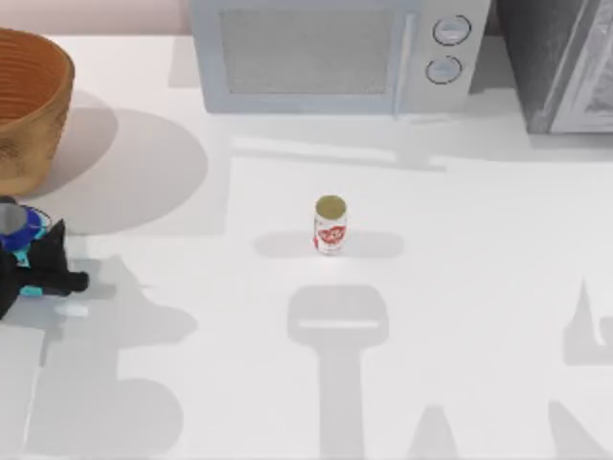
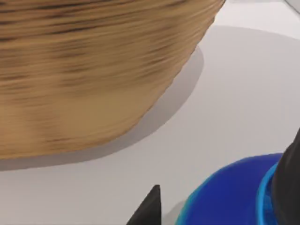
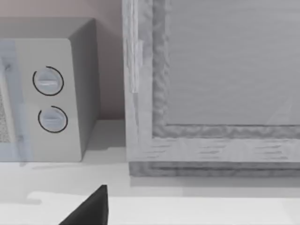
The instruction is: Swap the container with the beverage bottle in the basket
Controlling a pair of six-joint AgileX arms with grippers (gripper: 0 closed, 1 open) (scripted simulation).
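Left gripper (image 1: 29, 251): at the table's left edge, clasping a blue bottle (image 1: 17, 228).
Basket (image 1: 29, 105): just beyond it, far-left corner.
Red-and-white can (image 1: 329, 226): upright mid-table, well apart.
Microwave (image 1: 326, 53): along the back.

Open table (image 1: 479, 287) btwn basket (image 1: 29, 105) & can (image 1: 329, 226)

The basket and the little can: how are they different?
The basket is big, orange-brown and woven; the can is small, red and white. The basket sits at the table's far left corner; the can stands mid-table. Both are round and upright.
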